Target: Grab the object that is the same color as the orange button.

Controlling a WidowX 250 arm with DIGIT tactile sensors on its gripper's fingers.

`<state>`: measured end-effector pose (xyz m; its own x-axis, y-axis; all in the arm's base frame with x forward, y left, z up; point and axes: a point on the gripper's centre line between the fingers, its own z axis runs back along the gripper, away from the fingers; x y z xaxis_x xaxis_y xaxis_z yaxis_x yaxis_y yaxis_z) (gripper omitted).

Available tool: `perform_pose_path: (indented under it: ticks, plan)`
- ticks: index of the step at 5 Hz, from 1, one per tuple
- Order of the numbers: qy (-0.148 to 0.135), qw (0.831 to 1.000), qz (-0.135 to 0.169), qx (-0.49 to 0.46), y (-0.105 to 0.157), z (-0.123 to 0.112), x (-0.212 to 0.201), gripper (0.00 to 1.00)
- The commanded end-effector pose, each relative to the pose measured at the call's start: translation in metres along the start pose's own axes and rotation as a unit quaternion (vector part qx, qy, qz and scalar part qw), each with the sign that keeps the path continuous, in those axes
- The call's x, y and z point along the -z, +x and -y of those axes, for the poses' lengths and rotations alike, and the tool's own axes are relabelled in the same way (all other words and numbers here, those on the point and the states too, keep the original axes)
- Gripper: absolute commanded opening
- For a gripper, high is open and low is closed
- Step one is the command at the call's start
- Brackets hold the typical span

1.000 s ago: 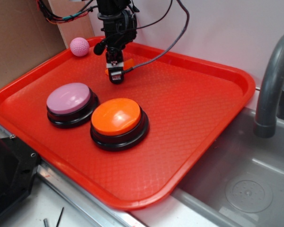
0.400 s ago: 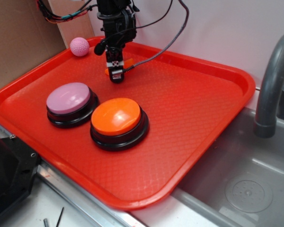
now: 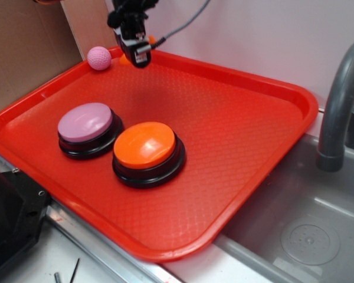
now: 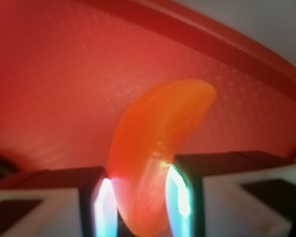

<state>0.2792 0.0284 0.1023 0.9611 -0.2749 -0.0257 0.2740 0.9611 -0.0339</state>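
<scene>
The object point(image 4: 158, 143), a small orange crescent, is pinched between my gripper's point(image 4: 143, 200) two fingers and curves up past them over the red tray. In the exterior view my gripper point(image 3: 138, 58) hangs above the tray's far left corner, shut on the object point(image 3: 125, 59), whose orange ends poke out on both sides. The orange button point(image 3: 145, 145), a glossy dome on a black ring, sits on the tray well in front of the gripper.
A lilac-domed button point(image 3: 85, 122) stands left of the orange one. A pink dimpled ball point(image 3: 98, 58) rests at the far left corner of the red tray point(image 3: 242, 118), just left of the gripper. A steel sink point(image 3: 307, 236) and grey faucet point(image 3: 339, 100) lie to the right.
My gripper has risen off the tray, carrying the orange crescent up with it. The buttons and ball have not moved.
</scene>
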Motion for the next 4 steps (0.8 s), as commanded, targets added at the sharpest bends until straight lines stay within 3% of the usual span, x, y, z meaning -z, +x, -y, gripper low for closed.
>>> perform_pose_path:
  ticks: [1, 2, 3, 4]
  plan:
    - [0.004, 0.979, 0.068, -0.194, -0.004, 0.014, -0.089, 0.0]
    - [0.01, 0.968, 0.09, -0.235, -0.01, 0.021, -0.114, 0.0]
    - [0.012, 0.973, 0.092, -0.213, -0.009, 0.024, -0.115, 0.0]
    - [0.058, 0.973, 0.086, -0.208, -0.007, 0.026, -0.105, 0.0]
